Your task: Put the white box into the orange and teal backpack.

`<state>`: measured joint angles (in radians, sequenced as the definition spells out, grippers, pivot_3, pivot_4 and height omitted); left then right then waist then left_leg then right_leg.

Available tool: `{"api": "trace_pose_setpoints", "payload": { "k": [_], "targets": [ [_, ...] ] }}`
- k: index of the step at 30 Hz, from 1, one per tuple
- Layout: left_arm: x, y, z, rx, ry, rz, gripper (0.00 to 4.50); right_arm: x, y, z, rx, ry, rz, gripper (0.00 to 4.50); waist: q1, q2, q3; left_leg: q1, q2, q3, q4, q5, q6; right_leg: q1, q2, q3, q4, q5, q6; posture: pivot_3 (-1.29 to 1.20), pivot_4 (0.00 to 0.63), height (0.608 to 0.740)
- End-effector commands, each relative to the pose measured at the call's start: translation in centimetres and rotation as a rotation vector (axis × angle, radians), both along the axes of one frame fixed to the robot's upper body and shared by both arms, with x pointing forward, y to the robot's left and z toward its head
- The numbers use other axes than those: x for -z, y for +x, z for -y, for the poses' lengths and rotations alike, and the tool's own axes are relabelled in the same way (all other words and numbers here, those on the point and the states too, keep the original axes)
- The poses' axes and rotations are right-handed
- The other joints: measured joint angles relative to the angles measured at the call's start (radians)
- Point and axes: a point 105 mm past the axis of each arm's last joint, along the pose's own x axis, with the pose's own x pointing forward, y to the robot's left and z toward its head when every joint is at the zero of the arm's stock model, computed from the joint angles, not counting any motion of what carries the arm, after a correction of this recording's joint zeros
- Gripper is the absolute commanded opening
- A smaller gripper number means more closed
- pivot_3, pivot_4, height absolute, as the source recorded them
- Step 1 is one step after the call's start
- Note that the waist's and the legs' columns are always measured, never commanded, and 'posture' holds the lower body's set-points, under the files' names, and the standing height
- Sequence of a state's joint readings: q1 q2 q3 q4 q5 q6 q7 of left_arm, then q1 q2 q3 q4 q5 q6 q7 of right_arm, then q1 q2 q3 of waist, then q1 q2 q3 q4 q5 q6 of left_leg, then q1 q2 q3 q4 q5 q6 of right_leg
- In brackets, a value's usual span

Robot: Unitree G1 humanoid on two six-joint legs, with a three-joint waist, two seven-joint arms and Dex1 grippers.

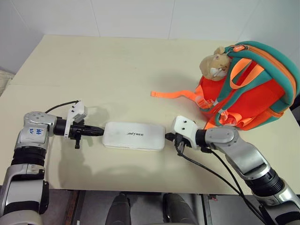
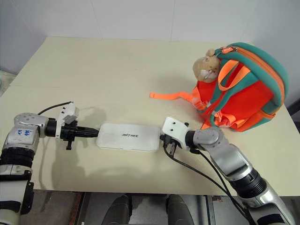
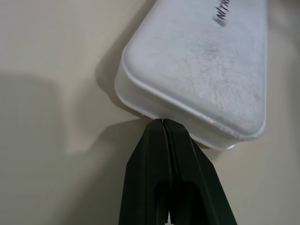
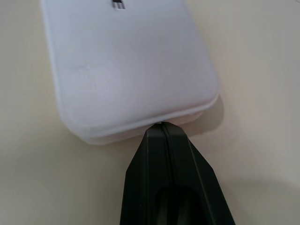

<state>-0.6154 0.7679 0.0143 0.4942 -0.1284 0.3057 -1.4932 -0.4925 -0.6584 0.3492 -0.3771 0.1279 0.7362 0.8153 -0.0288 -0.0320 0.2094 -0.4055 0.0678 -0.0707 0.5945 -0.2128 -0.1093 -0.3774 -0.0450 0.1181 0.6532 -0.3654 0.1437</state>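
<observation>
Left pincer (image 1: 99, 131) sits with its fingers pressed together, tip touching the left end of the white box (image 1: 134, 135). I see the box lying flat on the desk (image 1: 117, 70), lettering up, between both arms. On its other end, my right pincer (image 4: 162, 124) is likewise closed to a point, tip against the box's right edge. Further right, well apart, the orange and teal backpack (image 1: 255, 93) rests on the desk, a plush bear (image 1: 214, 63) at its top.
</observation>
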Motion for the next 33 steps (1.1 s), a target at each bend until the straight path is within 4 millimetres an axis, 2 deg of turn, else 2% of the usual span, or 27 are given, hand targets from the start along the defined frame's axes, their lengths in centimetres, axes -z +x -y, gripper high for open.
{"api": "trace_pose_setpoints", "payload": {
  "k": [1, 5, 12, 14, 15, 17, 19, 21, 23, 27, 29, 30, 33],
  "targets": [
    [0.0, -1.1, 2.7, 0.115, -0.028, -0.019, 0.04, -1.2, -0.8, -1.8, -0.115, 0.037, 0.047, 0.00, 0.000, 0.000, 0.000, 0.000, 0.000, 0.000, 0.000, 0.000, 0.000, 0.000, 0.000, 0.000, 0.000, 0.000, 0.000, 0.00, 0.150, 0.740],
    [0.0, -1.4, 2.8, 0.106, -0.040, -0.029, 0.04, -1.2, -1.2, -1.7, -0.134, 0.033, 0.034, 0.00, -0.001, 0.000, 0.000, 0.000, 0.000, 0.000, 0.000, 0.000, 0.000, 0.000, 0.000, 0.000, 0.000, 0.000, 0.000, 0.00, 0.150, 0.740],
    [0.1, -1.4, 1.7, 0.036, -0.004, -0.030, 0.04, -1.4, -1.8, -1.4, -0.150, 0.032, 0.020, 0.00, -0.002, 0.000, 0.000, 0.000, 0.000, 0.000, 0.000, 0.000, 0.000, 0.000, 0.000, 0.000, 0.000, 0.000, 0.000, 0.00, 0.150, 0.740],
    [0.5, -0.9, 0.9, -0.037, 0.051, -0.039, 0.04, -1.6, -1.9, -1.1, -0.159, 0.021, 0.028, 0.00, -0.002, 0.000, 0.000, 0.000, 0.000, 0.000, 0.000, 0.000, 0.000, 0.000, 0.000, 0.000, 0.000, 0.000, 0.000, 0.00, 0.150, 0.740],
    [0.5, -0.8, 0.5, -0.060, 0.065, -0.038, 0.43, -1.8, -1.9, -0.9, -0.163, 0.014, 0.035, 0.17, -0.002, 0.000, 0.000, 0.000, 0.000, 0.000, 0.000, 0.000, 0.000, 0.000, 0.000, 0.000, 0.000, 0.000, 0.000, 0.00, 0.150, 0.740],
    [0.5, -0.5, -0.1, -0.103, 0.074, -0.030, 0.87, -2.1, -2.0, -0.5, -0.176, 0.002, 0.045, 0.54, -0.003, 0.000, 0.000, 0.001, 0.000, 0.000, 0.000, 0.000, 0.000, 0.000, 0.000, 0.000, 0.000, 0.000, 0.000, 0.00, 0.150, 0.740],
    [0.4, -0.4, -0.6, -0.124, 0.081, -0.027, 1.52, -2.2, -1.9, -0.3, -0.183, -0.009, 0.053, 1.26, -0.003, 0.000, 0.000, 0.001, 0.000, 0.000, 0.000, 0.000, 0.000, 0.000, 0.000, 0.000, 0.000, 0.000, 0.000, 0.00, 0.150, 0.740],
    [0.1, -0.4, -1.1, -0.147, 0.088, -0.019, 1.95, -2.5, -1.5, 0.2, -0.170, -0.020, 0.078, 1.76, -0.003, 0.000, 0.000, 0.001, 0.000, 0.000, 0.000, 0.000, 0.000, 0.000, 0.000, 0.000, 0.000, 0.000, 0.000, 0.00, 0.150, 0.740],
    [-0.4, -0.6, -1.9, -0.180, 0.096, -0.014, 2.48, -3.1, -0.4, 1.5, -0.119, -0.045, 0.122, 2.38, -0.003, 0.000, 0.000, 0.001, 0.000, 0.000, 0.000, 0.000, 0.000, 0.000, 0.000, 0.000, 0.001, 0.000, 0.000, 0.00, 0.150, 0.740],
    [-2.2, -1.2, -2.8, -0.236, 0.054, 0.007, 3.58, -3.4, 0.6, 3.7, -0.072, -0.094, 0.155, 3.69, -0.005, 0.000, 0.000, 0.001, 0.000, 0.000, 0.000, 0.000, 0.000, 0.000, 0.000, 0.000, 0.000, 0.000, 0.000, 0.00, 0.150, 0.740],
    [-2.3, -1.5, -3.3, -0.259, 0.047, 0.004, 4.18, -3.3, 0.7, 4.3, -0.066, -0.108, 0.160, 4.36, -0.005, 0.000, 0.000, 0.001, 0.000, 0.000, -0.001, 0.000, 0.001, 0.000, 0.000, 0.000, 0.000, 0.000, -0.001, 0.00, 0.150, 0.740],
    [-2.1, -1.6, -3.6, -0.275, 0.050, -0.002, 4.49, -3.2, 0.8, 4.4, -0.066, -0.113, 0.160, 4.50, -0.005, 0.000, 0.000, 0.001, 0.000, 0.000, -0.001, 0.000, 0.001, 0.000, 0.000, 0.000, -0.001, 0.000, -0.001, 0.00, 0.150, 0.740],
    [-1.4, -2.0, -4.4, -0.315, 0.050, -0.018, 4.49, -3.0, 1.0, 4.5, -0.067, -0.117, 0.165, 4.50, -0.007, 0.001, 0.000, 0.001, 0.000, 0.000, -0.003, 0.000, 0.001, -0.001, 0.000, 0.000, -0.001, -0.001, -0.001, 0.00, 0.150, 0.740]
  ]
}}
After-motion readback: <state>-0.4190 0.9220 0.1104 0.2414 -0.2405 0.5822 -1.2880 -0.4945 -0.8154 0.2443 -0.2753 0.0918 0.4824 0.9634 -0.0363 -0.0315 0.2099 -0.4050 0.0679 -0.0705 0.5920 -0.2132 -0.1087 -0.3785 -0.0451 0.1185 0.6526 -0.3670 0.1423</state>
